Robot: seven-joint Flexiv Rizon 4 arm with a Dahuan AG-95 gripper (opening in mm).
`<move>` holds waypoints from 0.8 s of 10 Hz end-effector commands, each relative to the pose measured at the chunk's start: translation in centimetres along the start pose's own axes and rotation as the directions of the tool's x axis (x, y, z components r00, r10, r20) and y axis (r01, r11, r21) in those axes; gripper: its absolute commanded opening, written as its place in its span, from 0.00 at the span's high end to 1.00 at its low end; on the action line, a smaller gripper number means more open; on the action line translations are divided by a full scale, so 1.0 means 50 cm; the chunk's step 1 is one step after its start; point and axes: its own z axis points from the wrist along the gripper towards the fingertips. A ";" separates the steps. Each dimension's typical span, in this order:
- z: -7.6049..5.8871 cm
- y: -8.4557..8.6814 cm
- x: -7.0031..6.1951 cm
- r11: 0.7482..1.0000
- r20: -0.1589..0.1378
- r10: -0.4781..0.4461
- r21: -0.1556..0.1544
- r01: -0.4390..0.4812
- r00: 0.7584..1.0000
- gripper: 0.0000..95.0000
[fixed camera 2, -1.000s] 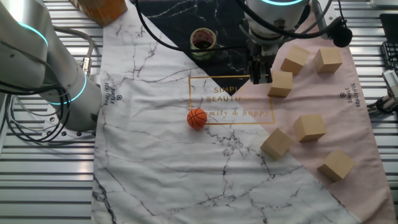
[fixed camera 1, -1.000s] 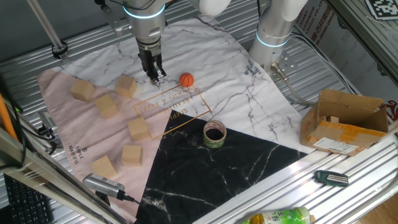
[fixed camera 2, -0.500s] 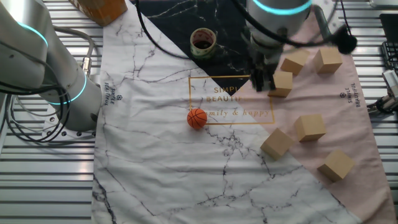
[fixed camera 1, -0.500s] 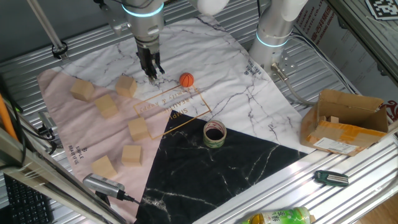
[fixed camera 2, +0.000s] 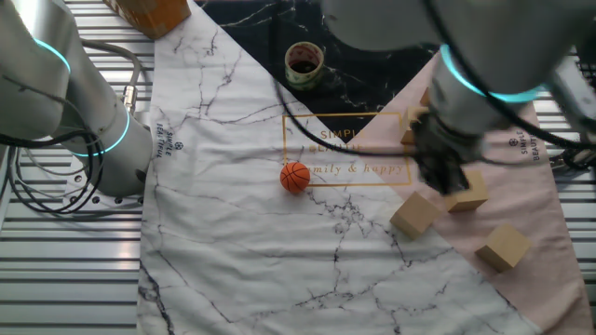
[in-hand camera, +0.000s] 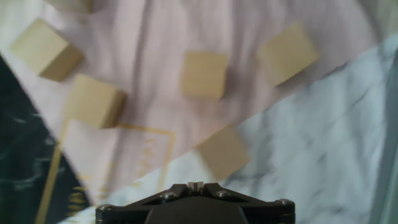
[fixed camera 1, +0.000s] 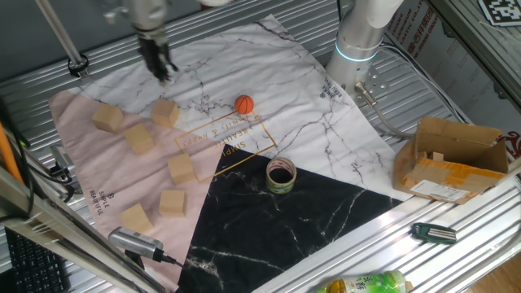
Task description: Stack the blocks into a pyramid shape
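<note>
gripper (fixed camera 1: 163,71): empty, opening unclear | blocks (fixed camera 1: 181,168): six, unstacked | mat (fixed camera 1: 269,49) text: "SIMPLE BEAUTIFUL"

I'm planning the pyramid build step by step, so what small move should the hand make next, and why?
Probably centre the hand over the nearest block and start descending toward it. All six blocks lie singly on the cloth with nothing stacked yet. The hand holds nothing, and it hovers high and off to one side of that block.

Six tan wooden blocks (fixed camera 1: 141,138), unstacked and apart on pink cloth
</note>
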 end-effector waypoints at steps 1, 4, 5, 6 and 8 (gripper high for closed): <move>0.048 -0.112 -0.129 0.970 0.002 -0.243 0.014 0.243 0.970 1.00; 0.105 -0.116 -0.167 0.887 0.010 -0.461 0.030 0.461 0.887 1.00; 0.118 -0.117 -0.169 0.866 0.009 -0.500 0.026 0.500 0.866 1.00; 0.130 -0.117 -0.171 0.855 0.008 -0.518 0.023 0.518 0.855 1.00; 0.131 -0.113 -0.181 0.847 -0.010 -0.532 0.007 0.532 0.847 1.00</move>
